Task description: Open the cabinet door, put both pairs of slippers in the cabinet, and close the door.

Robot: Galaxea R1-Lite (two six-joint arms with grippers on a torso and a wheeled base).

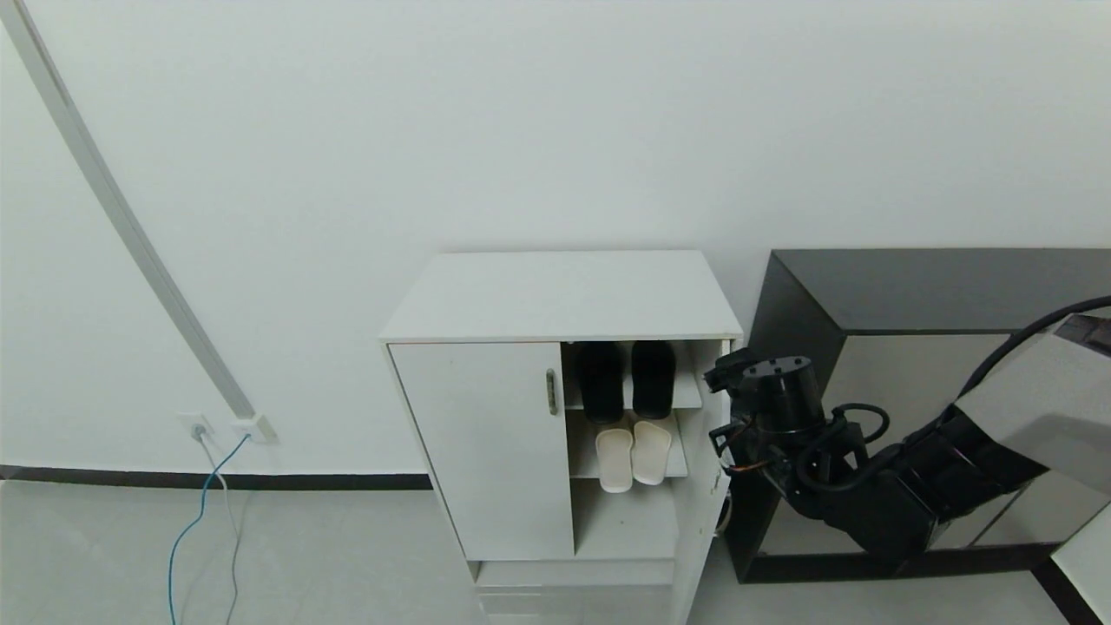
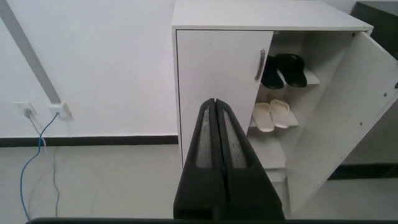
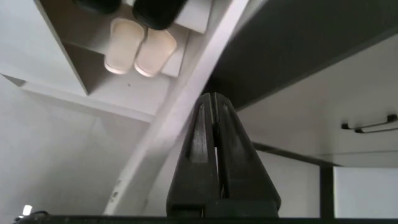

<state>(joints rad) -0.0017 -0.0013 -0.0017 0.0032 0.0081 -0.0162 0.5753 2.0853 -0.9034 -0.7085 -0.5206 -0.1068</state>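
Note:
The white cabinet [image 1: 555, 299] stands against the wall, its left door [image 1: 482, 443] closed and its right door [image 2: 348, 124] swung open toward me. A black pair of slippers [image 1: 627, 378] lies on the top shelf and a white pair [image 1: 634, 456] on the shelf below. My right gripper [image 3: 214, 99] is shut with nothing in it, just outside the open door's outer face [image 3: 180, 118], level with the upper shelves. My left gripper [image 2: 215, 102] is shut and holds nothing, well back from the cabinet and facing the closed left door [image 2: 217, 81].
A black, glossy-fronted cabinet [image 1: 911, 286] stands right beside the white one, close behind my right arm. Wall sockets [image 1: 204, 425] with trailing cables [image 1: 187, 529] lie to the left. A slanted cable duct [image 1: 130, 226] runs up the wall. Open floor lies left of the cabinet.

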